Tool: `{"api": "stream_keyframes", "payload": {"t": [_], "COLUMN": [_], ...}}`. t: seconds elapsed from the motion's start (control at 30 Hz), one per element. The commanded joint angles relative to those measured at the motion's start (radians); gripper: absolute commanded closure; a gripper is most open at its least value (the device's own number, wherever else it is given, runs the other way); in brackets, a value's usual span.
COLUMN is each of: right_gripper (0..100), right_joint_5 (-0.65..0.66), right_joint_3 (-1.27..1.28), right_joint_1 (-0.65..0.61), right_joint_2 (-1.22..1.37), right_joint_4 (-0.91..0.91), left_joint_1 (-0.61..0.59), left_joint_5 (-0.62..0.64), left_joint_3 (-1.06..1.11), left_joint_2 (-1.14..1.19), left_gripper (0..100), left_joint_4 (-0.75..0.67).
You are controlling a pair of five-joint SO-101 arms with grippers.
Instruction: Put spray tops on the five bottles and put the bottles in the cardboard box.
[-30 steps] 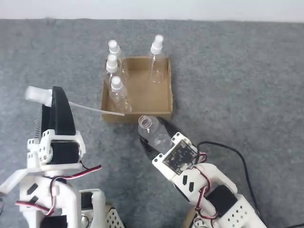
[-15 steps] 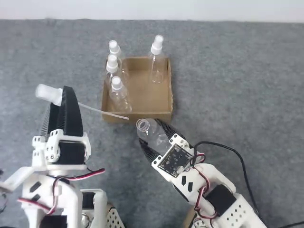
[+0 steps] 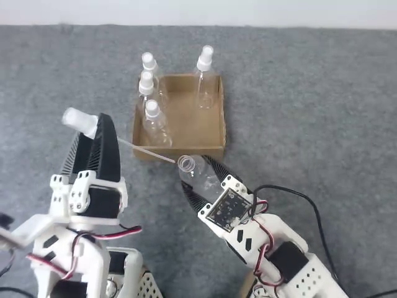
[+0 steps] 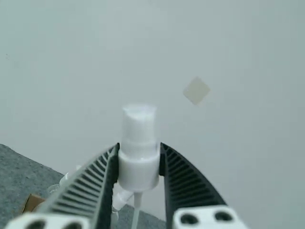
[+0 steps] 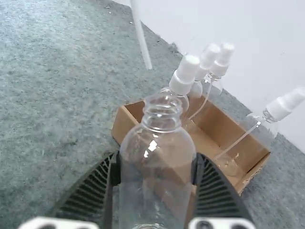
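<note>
Cardboard box [image 3: 214, 149] holds four spray-topped bottles [image 3: 156, 126]; right gripper [image 3: 199, 174] clamps an uncapped bottle [image 5: 155, 143]

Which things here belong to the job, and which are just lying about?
Job: spray top in left claw; uncapped bottle in right claw; four capped bottles; cardboard box.
Lying about: grey carpet; black cable; pale patch on wall.

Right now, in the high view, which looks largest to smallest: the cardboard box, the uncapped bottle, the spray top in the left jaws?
1. cardboard box
2. uncapped bottle
3. spray top: small head, long thin tube
The held things are probably nearer the camera, yet the order is clear.
</note>
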Motion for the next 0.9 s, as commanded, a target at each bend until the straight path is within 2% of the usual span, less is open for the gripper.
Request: {"api": "stream_keyframes", "payload": {"t": [0.0, 0.27, 0.47, 0.87], "right_gripper": [91.9, 91.9, 91.9, 91.9], "right_joint_5": [0.020, 0.020, 0.020, 0.020], "right_joint_3": [-0.014, -0.014, -0.014, -0.014], "right_joint_1": [-0.008, -0.008, -0.008, -0.008], "right_joint_2": [-0.019, -0.019, -0.019, -0.019], "right_joint_4": [-0.018, -0.016, -0.016, -0.016], "left_joint_1": [0.003, 0.006, 0.060, 0.071], "left_joint_5": [-0.011, -0.028, -0.032, -0.031], "left_joint_3": [0.007, 0.096, 0.101, 0.093], "left_joint_2": [-0.018, -0.018, -0.020, -0.020], "left_gripper": [99, 99, 99, 99], "left_joint_4": [-0.041, -0.144, -0.141, -0.140]}}
